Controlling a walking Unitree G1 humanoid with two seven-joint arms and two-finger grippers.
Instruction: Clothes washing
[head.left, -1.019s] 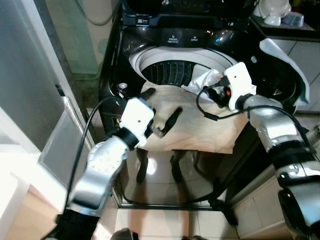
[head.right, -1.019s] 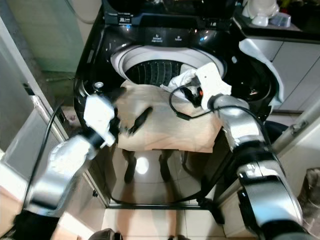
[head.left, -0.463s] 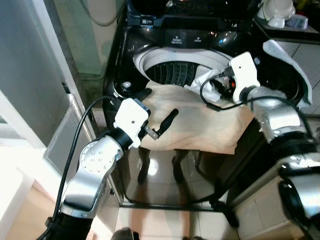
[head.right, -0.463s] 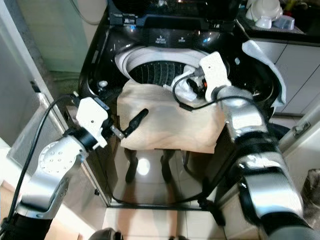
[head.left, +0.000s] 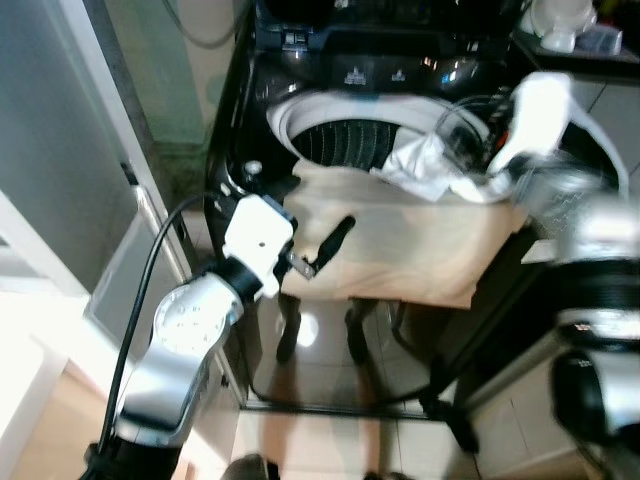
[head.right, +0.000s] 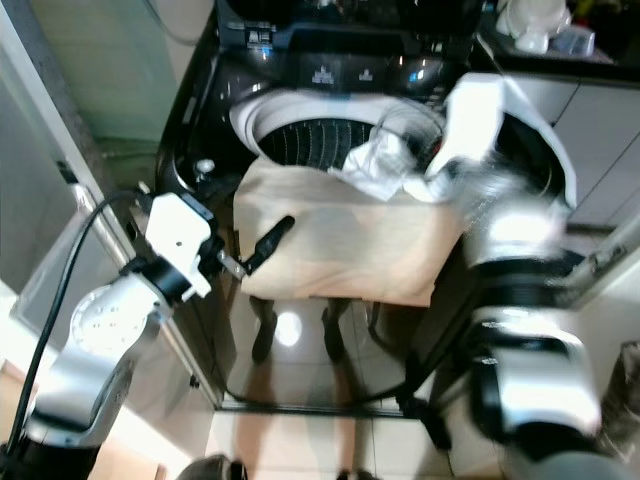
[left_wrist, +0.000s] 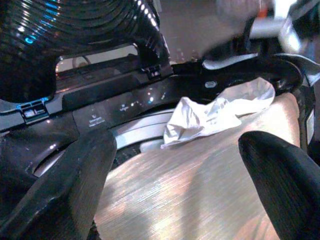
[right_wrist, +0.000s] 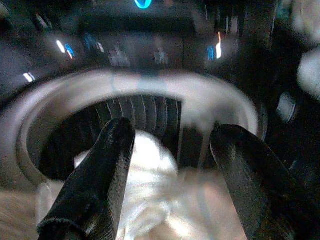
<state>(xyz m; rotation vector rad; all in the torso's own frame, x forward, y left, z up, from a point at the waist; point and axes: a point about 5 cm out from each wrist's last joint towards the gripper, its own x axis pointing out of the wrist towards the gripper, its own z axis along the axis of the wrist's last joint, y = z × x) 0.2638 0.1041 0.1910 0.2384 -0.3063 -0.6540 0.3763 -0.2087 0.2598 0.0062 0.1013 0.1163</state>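
Observation:
A black top-loading washing machine (head.left: 250, 120) stands open, its ribbed drum (head.left: 345, 140) showing. A beige cloth (head.left: 410, 250) drapes over the front rim and hangs down the front. A crumpled white cloth (head.left: 425, 168) lies on the beige one at the drum's edge. My left gripper (head.left: 315, 225) is open at the beige cloth's left front edge; the left wrist view has both fingers (left_wrist: 75, 175) spread over the cloth (left_wrist: 190, 190). Just past the white cloth, my right gripper (right_wrist: 170, 170) is motion-blurred but open, with the white cloth (right_wrist: 150, 185) below its fingers.
The control panel (head.left: 375, 72) runs along the machine's back. A white sheet (head.right: 545, 140) lies on the right side, by a counter with white items (head.right: 525, 20). A glass panel (head.left: 60, 180) stands to the left. Tiled floor (head.left: 330, 440) lies below.
My right arm has risen a little from the white cloth and turned and is now blurred. The left gripper has hardly moved. The camera has shifted slightly.

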